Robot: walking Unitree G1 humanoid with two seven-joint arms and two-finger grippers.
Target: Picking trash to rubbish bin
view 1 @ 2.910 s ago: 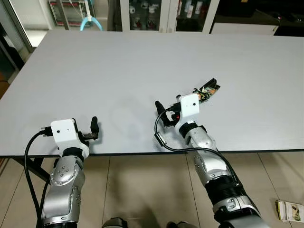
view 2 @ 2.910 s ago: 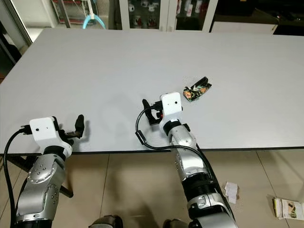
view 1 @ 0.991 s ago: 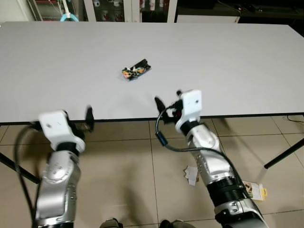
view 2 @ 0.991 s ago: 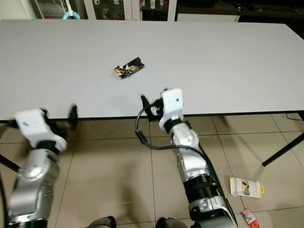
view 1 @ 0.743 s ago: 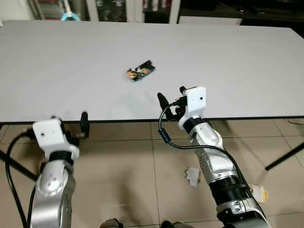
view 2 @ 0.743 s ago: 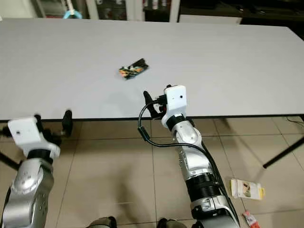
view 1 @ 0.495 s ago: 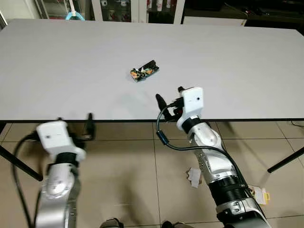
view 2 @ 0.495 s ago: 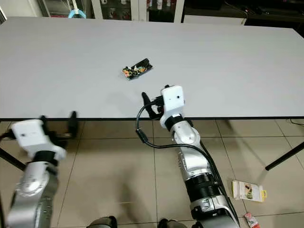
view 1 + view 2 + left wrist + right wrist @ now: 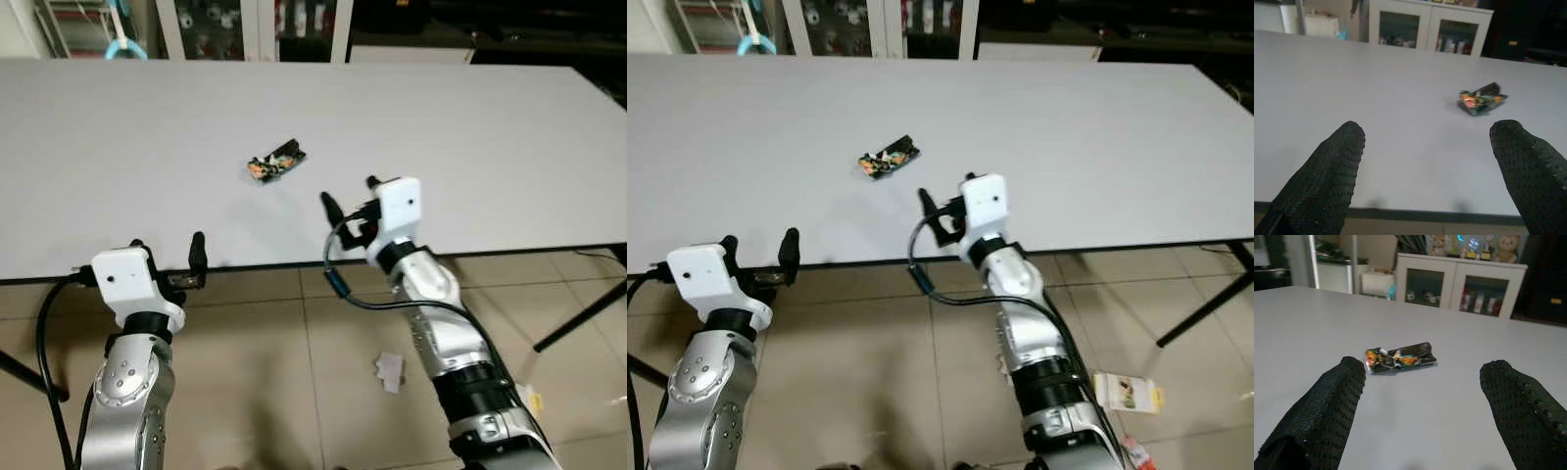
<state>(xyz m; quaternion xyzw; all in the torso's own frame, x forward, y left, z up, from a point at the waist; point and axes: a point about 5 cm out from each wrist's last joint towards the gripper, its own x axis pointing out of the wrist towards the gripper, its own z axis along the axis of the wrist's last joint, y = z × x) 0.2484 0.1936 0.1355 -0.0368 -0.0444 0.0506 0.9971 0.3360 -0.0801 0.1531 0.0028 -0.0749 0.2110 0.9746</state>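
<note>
Compared with 0.5 seconds ago, both grippers sit much as they were at the near table edge, and the camera has shifted slightly. 1 crumpled snack wrapper [image 9: 275, 162] lies alone on the white table [image 9: 470, 117], well in from the edge. The right gripper [image 9: 348, 203] hovers just over the near edge, fingers spread and holding nothing, aimed at the wrapper. The left gripper [image 9: 167, 250] waits at the edge, also spread and holding nothing. This looks like the approach step; next, the right arm likely needs to reach forward and close on the wrapper. 3 scraps of litter [image 9: 1127, 392] lie on the floor.
</note>
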